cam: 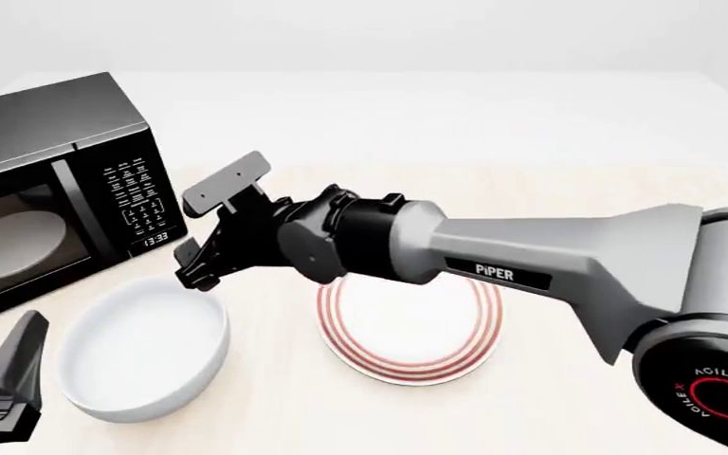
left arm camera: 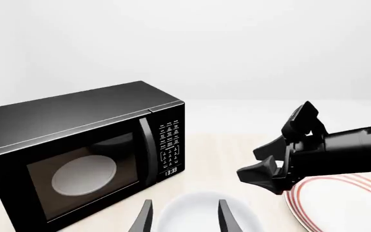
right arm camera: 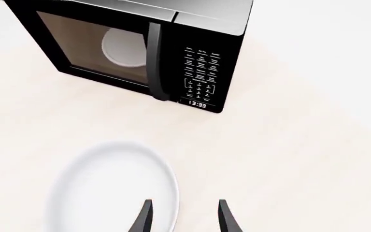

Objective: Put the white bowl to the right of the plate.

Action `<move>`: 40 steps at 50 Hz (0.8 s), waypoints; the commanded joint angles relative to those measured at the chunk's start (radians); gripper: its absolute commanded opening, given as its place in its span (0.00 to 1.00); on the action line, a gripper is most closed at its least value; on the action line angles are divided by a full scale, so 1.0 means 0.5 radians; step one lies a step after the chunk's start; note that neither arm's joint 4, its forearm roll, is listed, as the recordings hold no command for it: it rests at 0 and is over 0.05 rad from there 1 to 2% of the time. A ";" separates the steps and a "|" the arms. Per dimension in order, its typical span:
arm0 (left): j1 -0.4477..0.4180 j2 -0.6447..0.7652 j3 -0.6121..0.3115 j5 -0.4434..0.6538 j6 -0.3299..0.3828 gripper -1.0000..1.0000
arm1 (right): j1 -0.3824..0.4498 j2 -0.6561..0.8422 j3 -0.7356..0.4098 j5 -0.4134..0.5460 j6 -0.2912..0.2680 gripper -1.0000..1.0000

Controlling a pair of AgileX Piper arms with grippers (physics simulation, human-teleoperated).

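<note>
My right gripper [cam: 194, 268] hangs with fingers spread above the far-right rim of the white bowl [cam: 144, 355], grasping nothing. The bowl rests on the table [cam: 567, 199], left of the plate [cam: 409, 327] and in front of the microwave [cam: 48, 190]. My left gripper [left arm camera: 184, 218], also spread and empty, points at the bowl.

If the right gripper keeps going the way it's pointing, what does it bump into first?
Probably the white bowl: the open right gripper straddles its far rim. Depth is unclear.
</note>
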 commanded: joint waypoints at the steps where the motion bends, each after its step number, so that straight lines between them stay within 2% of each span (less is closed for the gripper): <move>1: 0.000 0.000 0.000 0.000 0.000 1.00 | 0.037 0.080 -0.062 0.017 0.068 1.00; 12: 0.000 0.000 0.000 0.000 0.000 1.00 | 0.029 0.167 -0.114 0.066 0.134 1.00; 19: 0.000 0.000 0.000 0.000 0.000 1.00 | 0.035 0.196 -0.106 0.052 0.222 1.00; 40: 0.000 0.000 0.000 0.000 0.000 1.00 | 0.033 0.271 -0.084 0.020 0.319 1.00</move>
